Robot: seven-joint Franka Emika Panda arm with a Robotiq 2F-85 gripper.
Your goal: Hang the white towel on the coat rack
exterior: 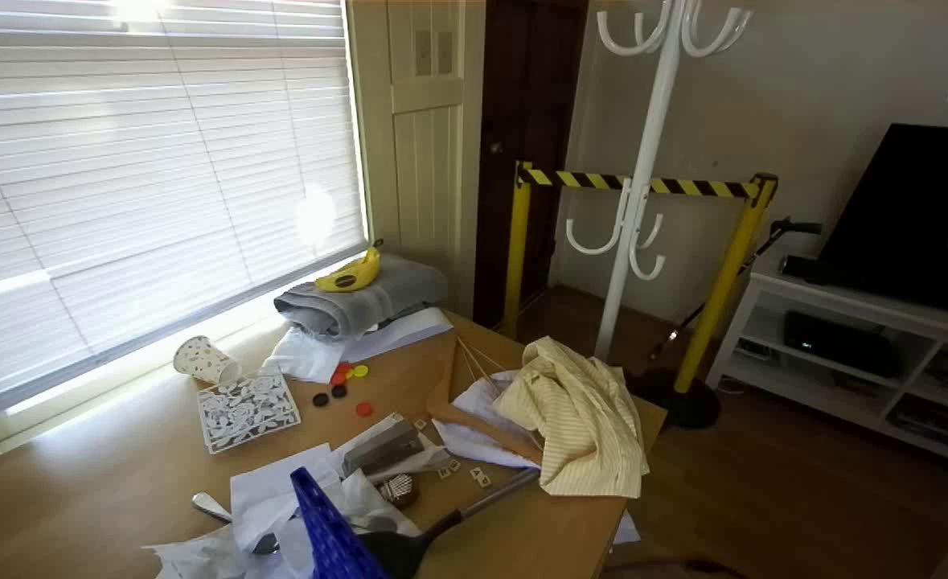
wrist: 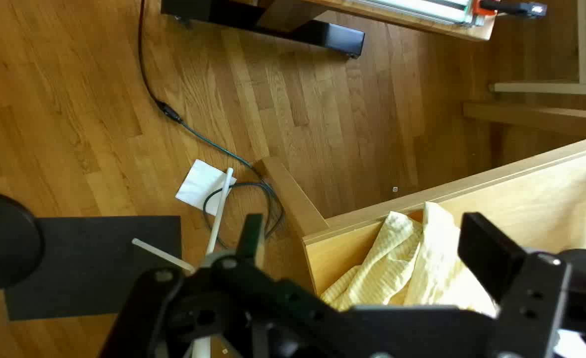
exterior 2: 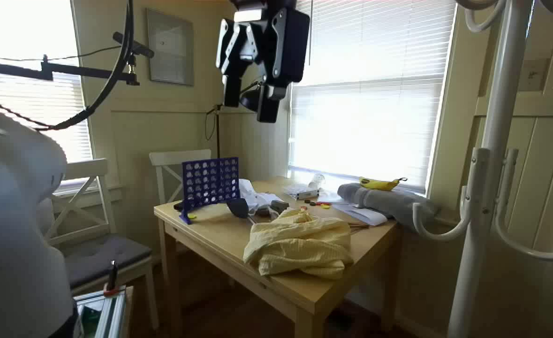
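Striped towel (exterior 2: 299,244) in a heap on the table (exterior 2: 210,230)

- Cloth (exterior 2: 299,244) on counter (exterior 2: 215,230)
- Pouch (exterior: 351,272) on bath towel (exterior: 393,289)
- Cup (exterior: 203,360) left of bath towel in both exterior views
- Coat rack (exterior 2: 490,173) right of counter in an exterior view

A yellow banana-shaped pouch (exterior: 351,273) rested on a folded grey towel (exterior: 409,283) at twelve o'clock on the edge of the counter (exterior: 554,531), in an exterior view. A dotted paper cup (exterior: 203,359) lay tipped at ten, just beside a white lattice panel (exterior: 248,412). Letter tiles (exterior: 481,478) lay at three, a black-headed cooking utensil (exterior: 459,515) at four, a blue game grid (exterior: 330,527) at six. A metal handle (exterior: 211,507), perhaps a spoon's, showed at eight. Beyond, black-and-yellow tape (exterior: 578,178) spanned one to two o'clock between yellow posts (exterior: 723,289).
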